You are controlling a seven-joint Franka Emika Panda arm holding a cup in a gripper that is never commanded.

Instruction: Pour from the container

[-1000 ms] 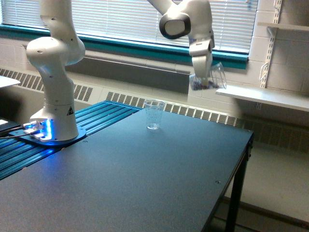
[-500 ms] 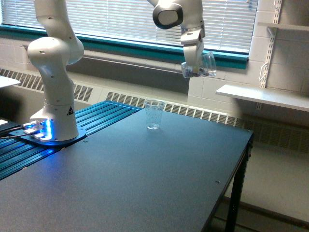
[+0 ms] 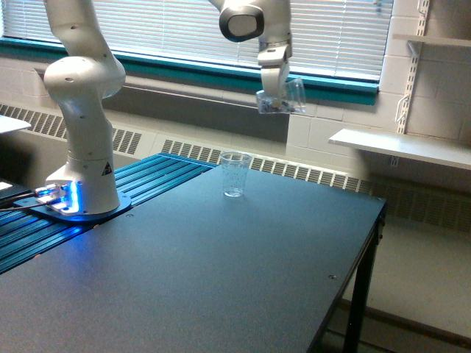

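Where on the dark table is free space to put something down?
The table is bare over its whole near half, in front of the small cup, and toward its edge on the exterior view's right. Crowded only near the robot base and the grooved blue strip on the left.

The arm's upper links run off the top edge; the tool (image 3: 274,99) is too small to make out its fingers, so how it grips the cup (image 3: 287,98) can't be told; the bits inside the cup read only as a dark smear; the small cup's (image 3: 235,173) markings are too faint to read; the desk (image 3: 221,272) is cut off by the bottom and left edges.
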